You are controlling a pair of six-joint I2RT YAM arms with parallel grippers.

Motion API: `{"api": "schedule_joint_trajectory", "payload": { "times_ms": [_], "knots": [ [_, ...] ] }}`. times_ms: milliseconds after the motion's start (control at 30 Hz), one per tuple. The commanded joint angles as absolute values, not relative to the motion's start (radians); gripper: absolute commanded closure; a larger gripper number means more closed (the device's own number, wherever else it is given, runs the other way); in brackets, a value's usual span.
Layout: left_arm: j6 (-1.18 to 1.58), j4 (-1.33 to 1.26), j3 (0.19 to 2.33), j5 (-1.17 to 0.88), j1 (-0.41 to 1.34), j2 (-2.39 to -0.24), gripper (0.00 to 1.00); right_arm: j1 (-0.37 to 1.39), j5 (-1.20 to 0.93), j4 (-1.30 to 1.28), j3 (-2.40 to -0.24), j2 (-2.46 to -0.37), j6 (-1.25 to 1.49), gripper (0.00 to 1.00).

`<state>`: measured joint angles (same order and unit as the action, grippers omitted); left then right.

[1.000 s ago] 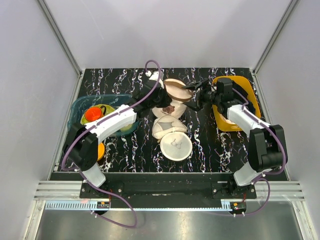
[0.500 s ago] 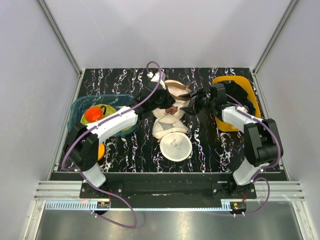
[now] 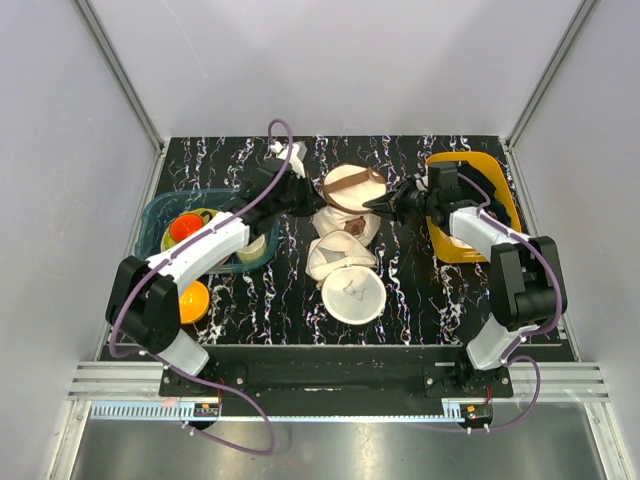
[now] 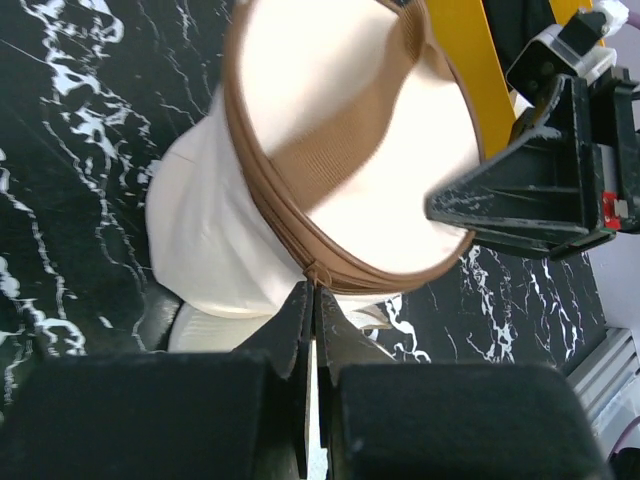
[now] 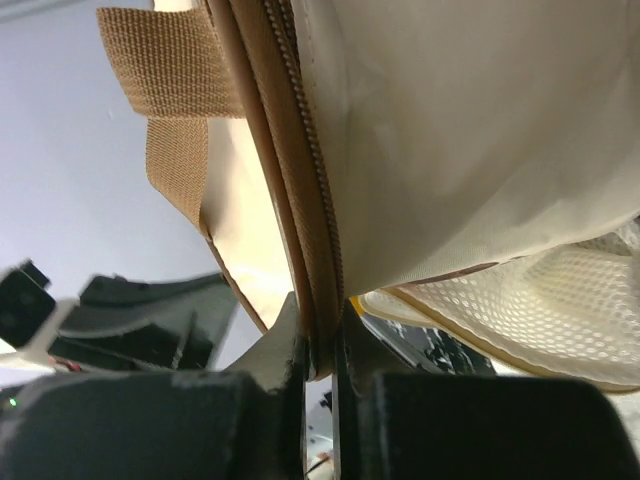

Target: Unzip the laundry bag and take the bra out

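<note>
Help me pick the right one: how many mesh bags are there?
3: laundry bag farthest back, triangular bag in the middle, round white bag nearest; others may be hidden.

Left arm (image 3: 205,250): stretched diagonally from its base, wrist at the left side of the laundry bag (image 3: 350,188).
Left gripper (image 4: 312,298): fingers pressed together, pinching the bag's brown band (image 4: 285,222).
Right arm (image 3: 480,232): elbow bent, forearm reaching to the bag's right side.
Right gripper (image 5: 318,338): fingers clamped on the band.
</note>
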<state>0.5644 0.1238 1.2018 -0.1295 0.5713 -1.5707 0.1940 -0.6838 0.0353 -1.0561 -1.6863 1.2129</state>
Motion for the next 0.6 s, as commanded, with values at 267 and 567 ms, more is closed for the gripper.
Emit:
{"api": "schedule_joint_trajectory", "payload": {
  "times_ms": [267,567],
  "knots": [
    [0.545,0.112,1.223,-0.295,0.492,-1.546,1.0,0.137,-0.81,-0.211,-1.221,-1.666,0.899,0.26],
    [0.58,0.115,1.157,-0.172,0.566,-1.473,1.0,0.172,-0.574,-0.195,-1.04,-1.424,1.075,0.0]
  ]
}}
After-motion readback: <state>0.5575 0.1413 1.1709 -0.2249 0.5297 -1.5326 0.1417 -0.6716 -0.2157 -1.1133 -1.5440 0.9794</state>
